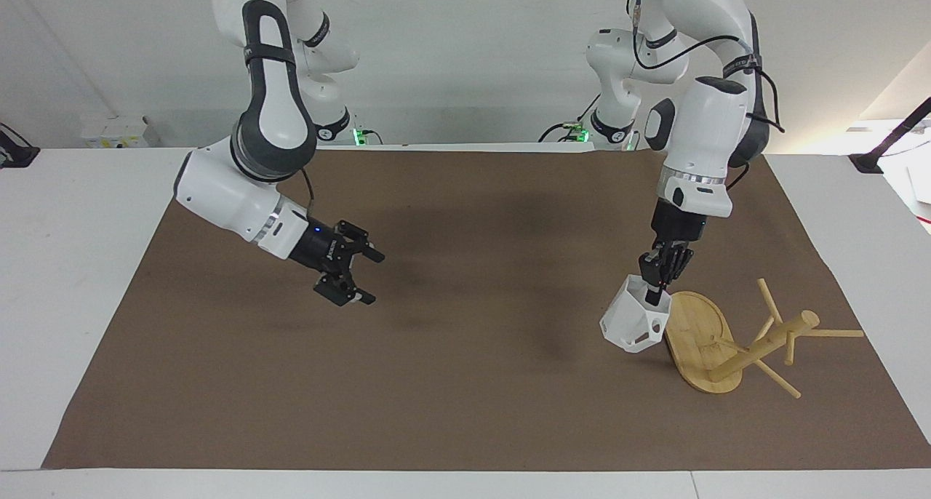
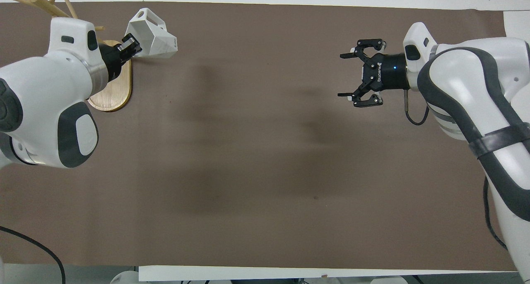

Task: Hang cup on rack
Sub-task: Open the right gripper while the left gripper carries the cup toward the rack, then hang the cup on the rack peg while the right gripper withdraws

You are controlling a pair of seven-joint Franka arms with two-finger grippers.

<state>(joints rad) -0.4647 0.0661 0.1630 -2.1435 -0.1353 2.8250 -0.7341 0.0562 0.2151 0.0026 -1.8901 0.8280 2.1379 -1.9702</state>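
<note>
The white faceted cup (image 1: 631, 323) (image 2: 151, 24) hangs tilted from my left gripper (image 1: 657, 286) (image 2: 131, 43), which is shut on its rim. The cup is well above the mat, right beside the oval base of the bamboo rack (image 1: 694, 332) (image 2: 112, 92). The rack stands upright, its post (image 1: 764, 346) rising from the base with thin pegs sticking out. My right gripper (image 1: 374, 277) (image 2: 341, 75) is open and holds nothing, up over the mat toward the right arm's end.
A brown mat (image 1: 465, 382) covers most of the white table. The left arm's large elbow hides part of the rack in the overhead view.
</note>
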